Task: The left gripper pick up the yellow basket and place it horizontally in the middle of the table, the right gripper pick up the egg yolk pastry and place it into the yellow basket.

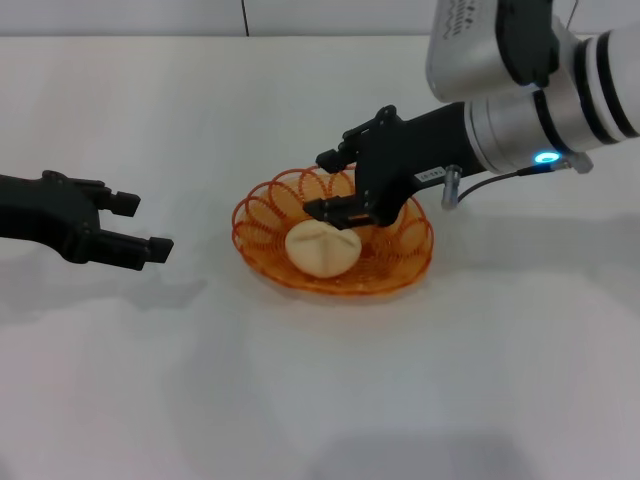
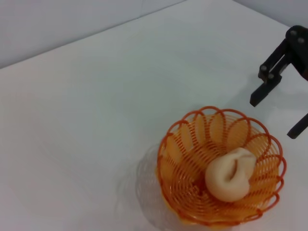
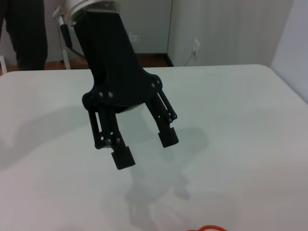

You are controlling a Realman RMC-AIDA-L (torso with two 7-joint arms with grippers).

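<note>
Near the middle of the head view, slightly right: orange basket [image 1: 334, 240] resting flat on the table [image 1: 300, 400], looped rim upward. Inside it, egg yolk pastry [image 1: 322, 247] lying on the wire floor toward the near side, dimpled top up, touched by no finger.

Just above and behind the pastry: right gripper [image 1: 325, 184], reaching in from the upper right of the frame, hanging over the basket's far half with fingers partly spread and holding nothing. One fingertip [image 1: 322, 209] low, close over the pastry's upper edge; the other [image 1: 330, 158] higher, beyond the rim.

At the left edge of the head view: left gripper [image 1: 140, 226], well apart from the basket, jaws parted wide, empty, poised over bare table.

In the left wrist view: basket [image 2: 221, 166] at lower right with the pastry [image 2: 230, 174] in it, right gripper's black fingers [image 2: 262, 94] at the upper right.

In the right wrist view: left gripper [image 3: 147, 147] centre frame, open above the white surface.
</note>
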